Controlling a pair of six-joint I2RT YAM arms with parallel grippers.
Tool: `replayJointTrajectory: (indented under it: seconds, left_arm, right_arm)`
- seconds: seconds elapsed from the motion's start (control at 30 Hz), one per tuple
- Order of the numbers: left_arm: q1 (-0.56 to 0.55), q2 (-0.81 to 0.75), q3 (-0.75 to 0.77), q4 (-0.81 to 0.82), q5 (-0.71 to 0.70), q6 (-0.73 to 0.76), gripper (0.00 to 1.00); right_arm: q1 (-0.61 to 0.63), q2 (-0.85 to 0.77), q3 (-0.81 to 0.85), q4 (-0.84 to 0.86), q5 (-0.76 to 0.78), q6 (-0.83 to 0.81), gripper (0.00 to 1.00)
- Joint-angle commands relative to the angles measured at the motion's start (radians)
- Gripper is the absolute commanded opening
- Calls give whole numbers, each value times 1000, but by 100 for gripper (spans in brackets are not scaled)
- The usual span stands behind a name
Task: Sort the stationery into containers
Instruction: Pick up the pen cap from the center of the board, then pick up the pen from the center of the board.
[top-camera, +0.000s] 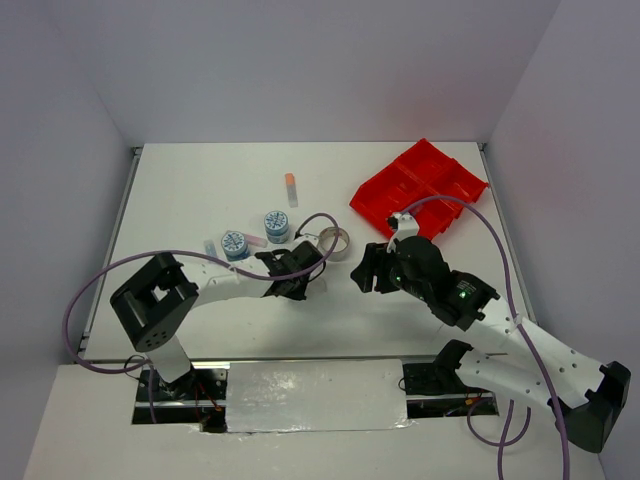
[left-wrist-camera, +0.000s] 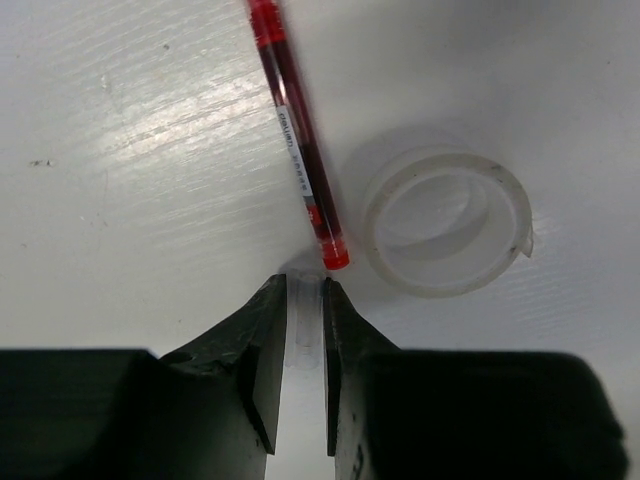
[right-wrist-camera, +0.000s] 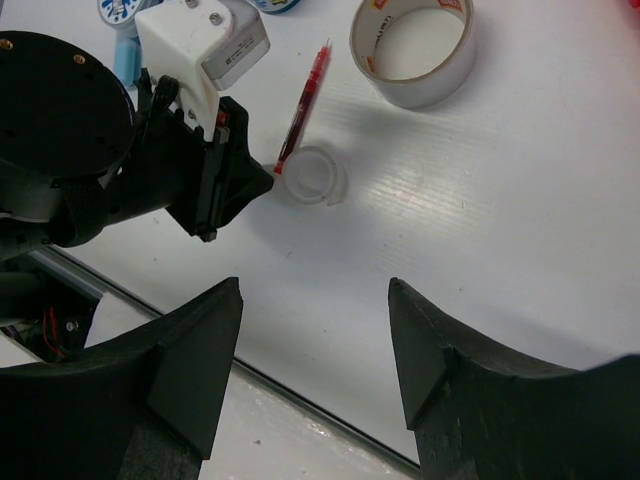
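Observation:
My left gripper (left-wrist-camera: 303, 290) lies low on the table, its jaws shut on a small clear piece beside the near end of a thin red pen (left-wrist-camera: 295, 140) that points away from it. A small clear tape ring (left-wrist-camera: 445, 220) lies just right of the pen's tip. The right wrist view shows the same pen (right-wrist-camera: 303, 100), ring (right-wrist-camera: 310, 178) and left gripper (right-wrist-camera: 262, 182), with the silvery tape roll (right-wrist-camera: 412, 45) beyond. My right gripper (right-wrist-camera: 315, 290) is open and empty above bare table, right of the left one (top-camera: 312, 268). The red tray (top-camera: 420, 185) sits far right.
Two round tubs with blue-white lids (top-camera: 236, 243) (top-camera: 276, 224) stand left of the silvery tape roll (top-camera: 335, 242). A short orange-capped tube (top-camera: 290, 185) lies farther back. Small coloured tubes lie beside the tubs. The table's near edge (right-wrist-camera: 300, 390) runs under my right gripper.

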Motion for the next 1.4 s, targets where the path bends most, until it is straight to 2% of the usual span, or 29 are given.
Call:
replayJointTrajectory:
  seconds: [0.0, 0.1, 0.37, 0.47, 0.53, 0.67, 0.73, 0.83, 0.93, 1.07, 1.17, 1.37]
  left_arm:
    - [-8, 60, -94, -241, 4, -60, 11]
    - [-8, 13, -91, -253, -10, -97, 0]
    - [-8, -225, 1, -330, -74, -171, 0]
    - [-4, -321, 63, -396, -152, -206, 0]
    - [2, -360, 119, -478, -252, -260, 0]
    - [54, -482, 194, -554, -353, -314, 0]
    - [90, -532, 208, -550, -372, -294, 0]
    - [123, -638, 228, -452, -361, -173, 0]
    - [131, -684, 274, -448, -379, -94, 0]
    - [132, -763, 300, -444, -375, -10, 0]
    - [134, -839, 264, -413, -355, 43, 0]
    - [134, -951, 140, -335, -347, 100, 0]
  right_arm:
    - [1, -18, 9, 20, -2, -15, 68]
    - [-3, -15, -1, 34, -11, -13, 68]
    - [-20, 58, -12, 75, -29, 4, 68]
    - [-20, 126, 14, 86, -34, 10, 67]
    - [-20, 204, 45, 103, -48, 11, 67]
    - [-2, 395, 132, 103, -30, 44, 66]
    - [16, 468, 213, 76, 16, 62, 64]
    - [46, 641, 325, 33, 65, 76, 63]
    - [66, 738, 442, -6, 98, 94, 63]
    - [83, 944, 610, -90, 142, 107, 63]
    - [89, 1063, 758, -174, 194, 119, 62]
    - [90, 1180, 818, -208, 185, 137, 60]
